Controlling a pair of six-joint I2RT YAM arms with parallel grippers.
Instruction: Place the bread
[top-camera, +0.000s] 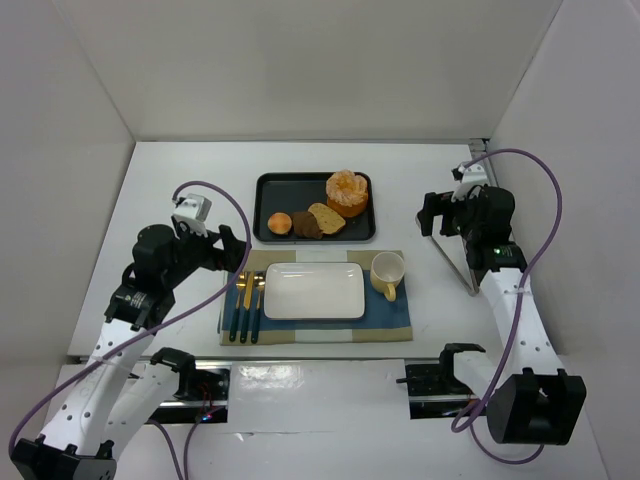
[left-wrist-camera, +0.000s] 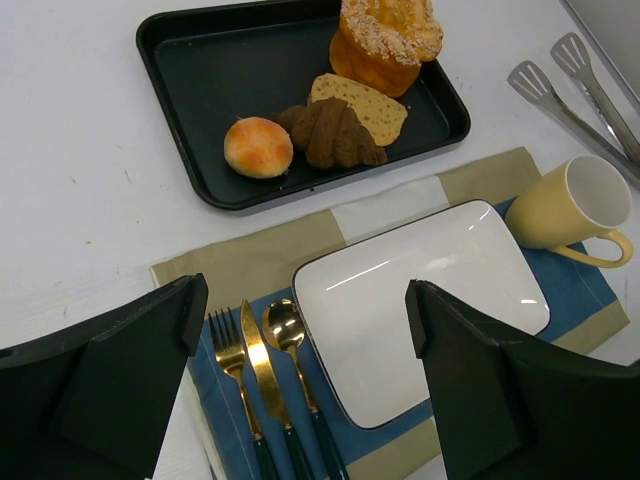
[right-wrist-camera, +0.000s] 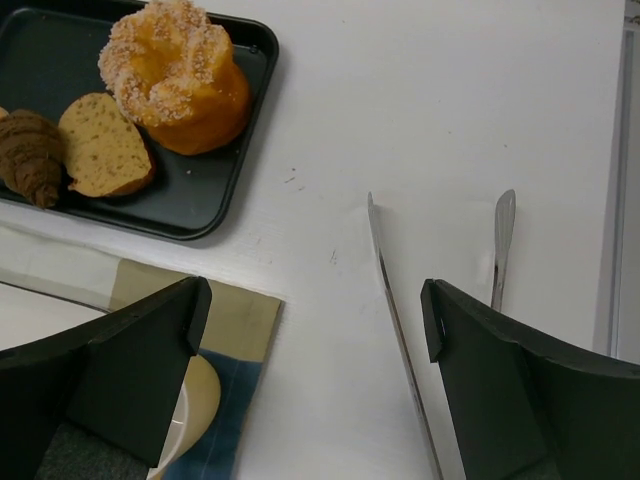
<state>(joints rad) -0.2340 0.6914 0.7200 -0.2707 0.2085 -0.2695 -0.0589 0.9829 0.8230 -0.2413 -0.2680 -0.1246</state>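
Up on the white table (top-camera: 180, 180), biggest thing first: the blue/tan placemat (top-camera: 385, 318) at the near edge. The black tray (top-camera: 290, 195) sits just beyond it, then the white plate (top-camera: 313, 291) in the middle of the mat.

The bread (top-camera: 346, 193) is in the tray's far-right corner, standing upright w/ the swirled top up, touching the flat slice (right-wrist-camera: 100, 145) next to it. It's round, so no long axis to line up with imo.

What matters for me is which arm is nearer. I'd say the right one. From the right gripper (right-wrist-camera: 315, 330) the bun is up and to the left in the wrist view, w/ bare table between them. The left gripper (left-wrist-camera: 305, 295) hangs over the mat's left part by the cutlery, so the bun is at the tray's opposite end from it, past the other pastries.

Both grippers are spread wide, nothing in either one.

One catch: the tongs (left-wrist-camera: 530, 80) lie on the table right under the right gripper. No idea if they're meant to be used. If I go bare-fingered, I'd guess a move left and away to reach the bun, then toward the near edge for the plate.
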